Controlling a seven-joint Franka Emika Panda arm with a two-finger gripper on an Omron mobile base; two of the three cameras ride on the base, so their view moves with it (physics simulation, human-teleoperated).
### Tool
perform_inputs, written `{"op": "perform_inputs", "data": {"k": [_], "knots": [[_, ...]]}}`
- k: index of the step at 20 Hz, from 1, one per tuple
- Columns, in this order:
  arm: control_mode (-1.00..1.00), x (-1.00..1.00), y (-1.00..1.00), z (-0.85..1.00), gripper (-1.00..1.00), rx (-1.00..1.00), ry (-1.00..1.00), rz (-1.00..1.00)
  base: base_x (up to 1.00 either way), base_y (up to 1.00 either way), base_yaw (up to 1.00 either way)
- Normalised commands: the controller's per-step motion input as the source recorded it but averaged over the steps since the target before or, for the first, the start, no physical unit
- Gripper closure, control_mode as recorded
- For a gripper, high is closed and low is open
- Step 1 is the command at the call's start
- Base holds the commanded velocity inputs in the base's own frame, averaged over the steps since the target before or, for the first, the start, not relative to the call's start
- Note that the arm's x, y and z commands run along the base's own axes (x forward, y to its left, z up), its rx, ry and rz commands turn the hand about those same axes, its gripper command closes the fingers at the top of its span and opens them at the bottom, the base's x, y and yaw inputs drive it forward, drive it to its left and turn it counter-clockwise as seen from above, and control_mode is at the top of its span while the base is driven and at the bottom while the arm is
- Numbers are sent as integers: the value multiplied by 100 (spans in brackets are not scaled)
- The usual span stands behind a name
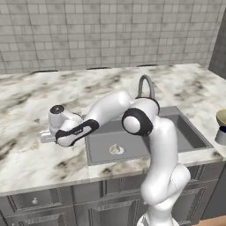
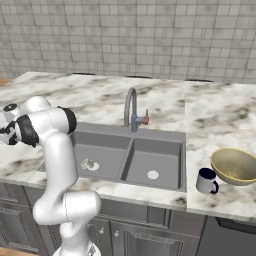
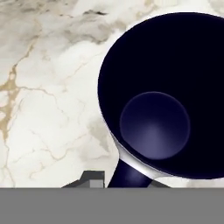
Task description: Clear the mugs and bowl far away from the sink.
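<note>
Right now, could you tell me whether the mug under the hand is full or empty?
Empty: the hand view looks straight down into the mug, and its dark navy bottom shows bare, with nothing in it.

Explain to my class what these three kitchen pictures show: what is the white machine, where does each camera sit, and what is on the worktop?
The white machine is a robot arm on a driving base, rendered in a simulated kitchen. Two cameras ride behind it, to its left and right, showing the same marble counter and grey two-basin sink with its arched tap. The third camera sits on the hand, left of the sink, looking down into a dark navy mug; the hand is shut, apparently on that mug's handle. Right of the sink, a second mug stands beside a tan bowl.
</note>
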Motion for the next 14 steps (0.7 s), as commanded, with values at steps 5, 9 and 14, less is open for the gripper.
{"op": "perform_inputs", "data": {"k": [5, 9, 14], "knots": [[-100, -21, 0, 85, 100, -1, -1, 21, 0, 0, 0], [-100, -21, -3, 98, 100, 0, 0, 13, 0, 0, 0], [-100, -20, -29, 99, 100, 0, 0, 4, 0, 0, 0]]}}
